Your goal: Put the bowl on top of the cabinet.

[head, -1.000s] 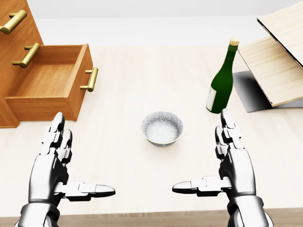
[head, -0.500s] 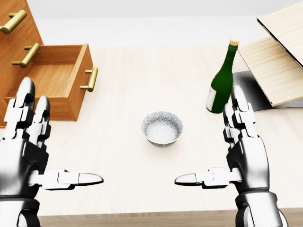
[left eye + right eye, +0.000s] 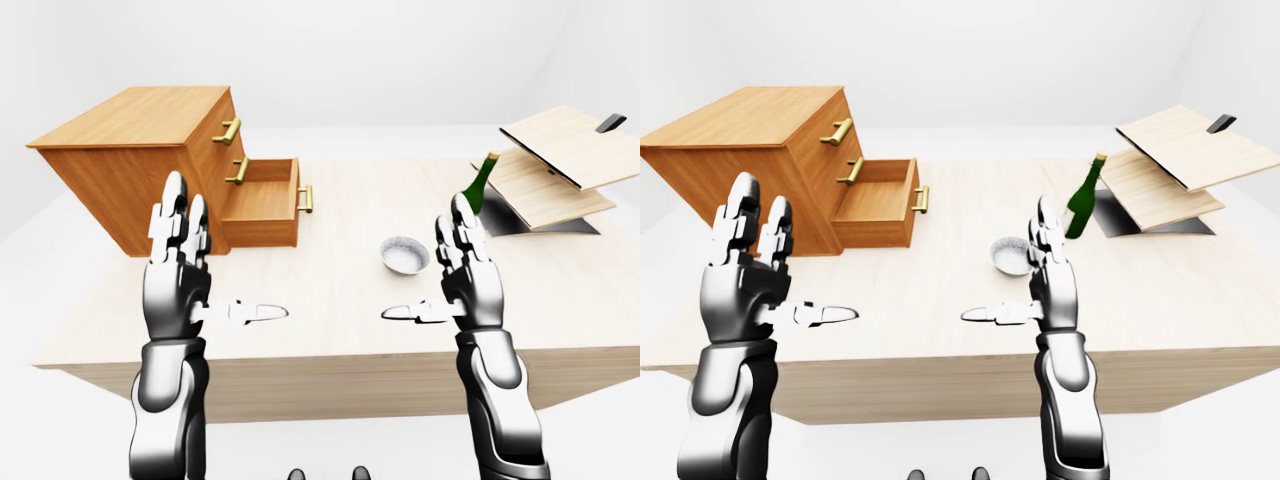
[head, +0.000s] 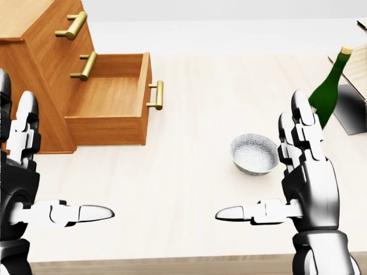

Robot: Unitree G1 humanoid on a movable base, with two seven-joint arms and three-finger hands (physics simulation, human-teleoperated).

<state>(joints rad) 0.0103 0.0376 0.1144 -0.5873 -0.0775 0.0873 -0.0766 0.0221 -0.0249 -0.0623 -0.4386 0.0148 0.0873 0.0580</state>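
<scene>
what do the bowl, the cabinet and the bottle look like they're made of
Bowl: likely glazed ceramic, pale grey, finely speckled, soft sheen.
Cabinet: wood, orange-brown with visible grain; handles look like shiny brass.
Bottle: probably dark green glass, glossy, with a cork-coloured stopper.

On my feed the bowl (image 4: pixel 254 153) reads whitish grey, with a fine speckled pattern inside. The cabinet (image 3: pixel 150 150) is warm orange-brown wood, its handles (image 4: pixel 155 95) brassy gold. The desk (image 4: pixel 189 126) is pale, faintly grained wood. The bottle (image 4: pixel 328 91) is dark green with a tan stopper (image 4: pixel 346 50). My left hand (image 3: pixel 172 290) and right hand (image 3: pixel 470 285) are glossy silver with black joints.
</scene>
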